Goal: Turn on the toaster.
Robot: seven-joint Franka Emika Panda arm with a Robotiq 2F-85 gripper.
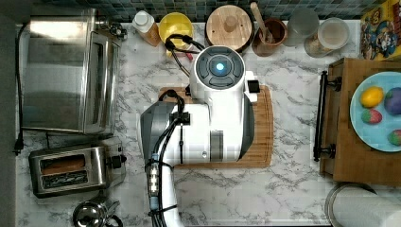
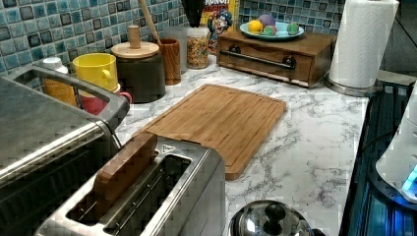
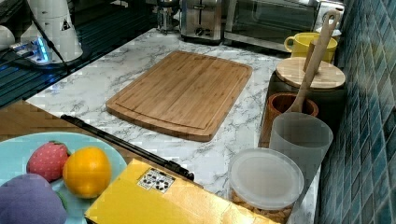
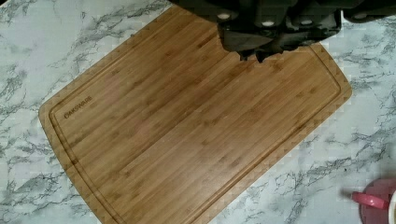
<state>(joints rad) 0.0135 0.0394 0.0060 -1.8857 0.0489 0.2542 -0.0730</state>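
Observation:
The toaster [image 1: 71, 170] is a small shiny steel one at the top view's lower left, with its black knob and lever [image 1: 116, 161] on the end facing the arm. A brown slice [image 2: 125, 169] stands in one of its two slots. The toaster [image 2: 167, 196] fills the left view's foreground, and the toaster [image 3: 201, 17] appears again far back in the right view. My white arm [image 1: 217, 109] hangs over the cutting board [image 1: 263, 142], to the right of the toaster in the top view. In the wrist view my gripper [image 4: 252, 57] is shut on nothing, high above the board [image 4: 187, 126].
A large steel toaster oven [image 1: 66, 71] stands beside the toaster. A lidded steel pot stands near the counter's front edge. Mugs, jars and a utensil holder [image 1: 269, 33] line the tiled wall. A wooden box [image 1: 345, 156] holding a plate stands at the top view's right, beside a paper towel roll [image 2: 361, 42].

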